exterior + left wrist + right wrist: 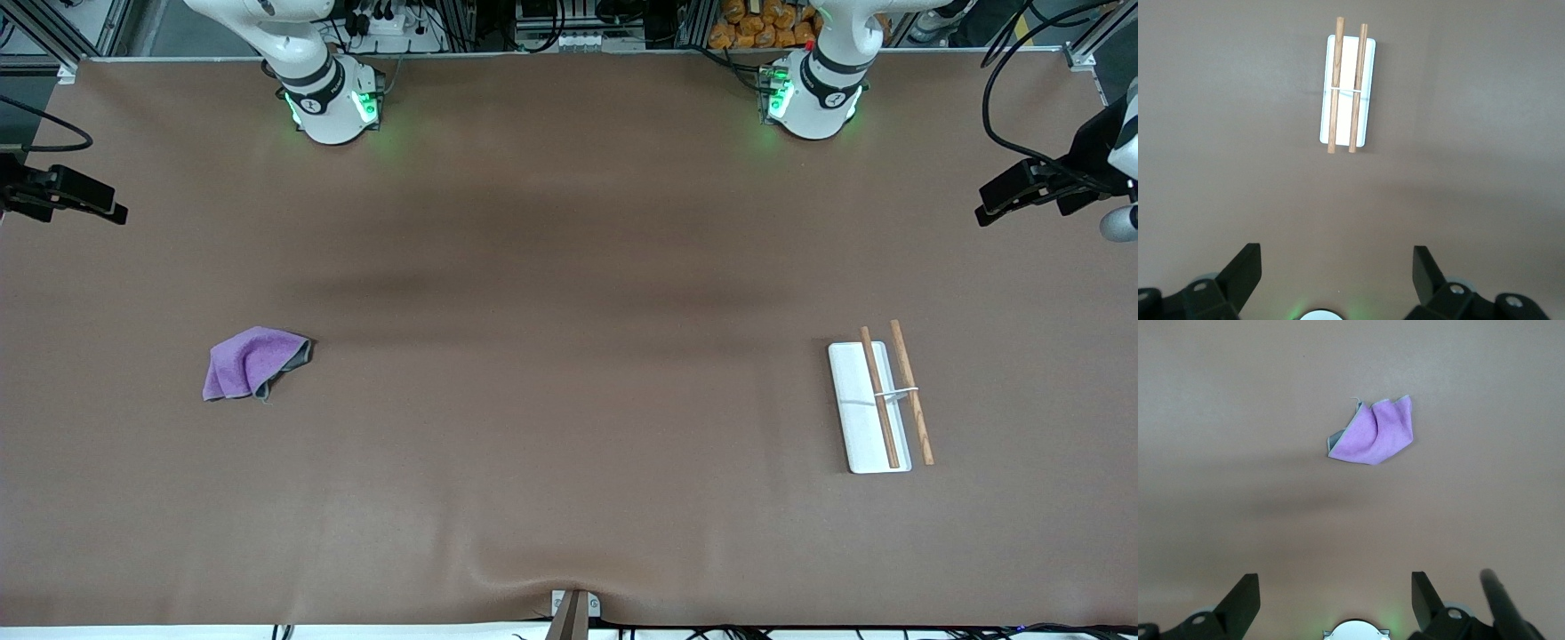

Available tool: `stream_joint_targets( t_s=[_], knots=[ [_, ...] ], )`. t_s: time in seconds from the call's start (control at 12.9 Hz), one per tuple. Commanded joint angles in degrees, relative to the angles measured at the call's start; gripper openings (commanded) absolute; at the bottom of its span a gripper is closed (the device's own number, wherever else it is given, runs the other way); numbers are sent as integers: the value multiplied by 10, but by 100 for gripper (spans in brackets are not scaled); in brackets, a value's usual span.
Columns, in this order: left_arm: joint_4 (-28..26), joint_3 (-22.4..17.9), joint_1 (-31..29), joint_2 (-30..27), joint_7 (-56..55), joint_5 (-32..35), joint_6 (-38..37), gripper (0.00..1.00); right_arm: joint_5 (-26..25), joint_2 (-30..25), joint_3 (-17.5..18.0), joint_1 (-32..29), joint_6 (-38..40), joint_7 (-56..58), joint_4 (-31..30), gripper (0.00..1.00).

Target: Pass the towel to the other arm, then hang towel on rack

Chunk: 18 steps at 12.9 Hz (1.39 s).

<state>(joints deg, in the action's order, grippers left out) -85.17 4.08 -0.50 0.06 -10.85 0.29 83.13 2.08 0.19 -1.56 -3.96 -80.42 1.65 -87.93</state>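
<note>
The purple towel (252,363) with a grey edge lies crumpled on the brown table toward the right arm's end; it also shows in the right wrist view (1374,433). The rack (876,404), a white base with two brown rods and a thin white crosspiece, stands toward the left arm's end; it also shows in the left wrist view (1347,90). My left gripper (1337,267) is open and empty, high above bare table, apart from the rack. My right gripper (1335,587) is open and empty, high above bare table, apart from the towel. Both grippers show in the front view.
The two arm bases (331,102) (813,93) stand at the table's edge farthest from the front camera. The black grippers (62,196) (1036,182) stick in at both ends of the table. A small bracket (573,609) sits at the nearest edge.
</note>
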Motion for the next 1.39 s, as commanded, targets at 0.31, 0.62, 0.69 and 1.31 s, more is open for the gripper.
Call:
stream_joint_targets(
  t_s=[0.31,0.62,0.69,1.31],
  knots=[
    [4,4,1,-4,14,2,-24,100,-1,-11,-2,-3,-6,4,-10,100],
    [1,4,1,-3,14,2,-24,100,-1,-7,-2,-3,-12,4,-11,100],
    [-2,4,1,-4,14,2,-24,100,-1,-5,-2,-2,-13,3,-13,100],
    [-7,5,1,-3,14,2,-22,100,0,52,-1,-30,-60,-5,-41,100]
  ],
)
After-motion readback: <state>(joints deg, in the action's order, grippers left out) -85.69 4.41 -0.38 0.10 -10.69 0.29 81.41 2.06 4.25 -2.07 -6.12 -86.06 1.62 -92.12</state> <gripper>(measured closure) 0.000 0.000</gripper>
